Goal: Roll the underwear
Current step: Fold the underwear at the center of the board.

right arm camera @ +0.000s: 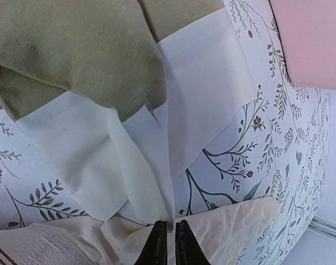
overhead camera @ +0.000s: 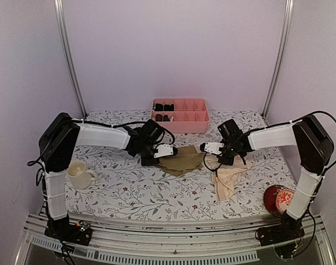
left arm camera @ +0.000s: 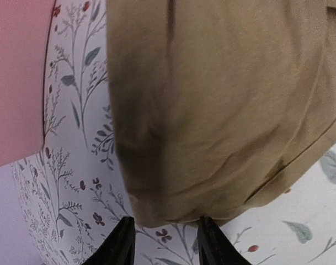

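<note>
Comparing the views: what does each wrist camera add?

— Overhead, you see only that the left gripper sits at one edge of the olive-brown underwear and the right gripper at the other, beside the peach-beige underwear. The left wrist view shows you its fingers spread apart, the olive hem just ahead of them, nothing between. The right wrist view shows you jaws almost together, only a thin slit between them, at a fold of the cream-white part where it meets the peach cloth. You cannot tell whether fabric is pinched.

And the arms, the surroundings?

— The left arm and right arm bend at the elbow and reach inward, wrists low, grippers facing across the olive garment. Both garments lie unrolled and touching on the floral table cover. Behind them stands the pink tray, black bundles in its left-hand compartments. A cream mug stands near the left arm, a red patterned object near the right. Pale walls close in the table.
</note>
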`<state>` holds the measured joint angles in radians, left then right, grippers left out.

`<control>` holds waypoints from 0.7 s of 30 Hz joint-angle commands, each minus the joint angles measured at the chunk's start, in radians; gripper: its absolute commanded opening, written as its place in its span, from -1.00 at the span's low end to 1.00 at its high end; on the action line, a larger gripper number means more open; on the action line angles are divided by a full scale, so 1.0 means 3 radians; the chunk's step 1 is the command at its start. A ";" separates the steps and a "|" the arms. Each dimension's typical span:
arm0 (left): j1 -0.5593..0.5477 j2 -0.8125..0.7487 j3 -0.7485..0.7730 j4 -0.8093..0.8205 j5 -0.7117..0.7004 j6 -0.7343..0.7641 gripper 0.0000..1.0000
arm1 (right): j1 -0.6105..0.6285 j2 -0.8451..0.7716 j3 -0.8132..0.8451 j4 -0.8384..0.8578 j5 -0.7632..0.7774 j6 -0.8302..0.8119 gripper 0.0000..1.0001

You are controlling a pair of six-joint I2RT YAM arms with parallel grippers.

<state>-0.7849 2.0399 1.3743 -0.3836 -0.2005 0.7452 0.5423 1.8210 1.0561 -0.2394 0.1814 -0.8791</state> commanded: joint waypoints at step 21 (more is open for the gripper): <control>0.0600 0.0184 0.0475 -0.0385 0.0762 -0.0413 0.05 | 0.0094 0.0000 0.0141 -0.0046 0.0130 0.0041 -0.89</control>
<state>-0.6312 2.0552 1.4635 -0.4194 -0.0536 0.6571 0.5632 1.8210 1.0760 -0.2443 0.2043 -0.8757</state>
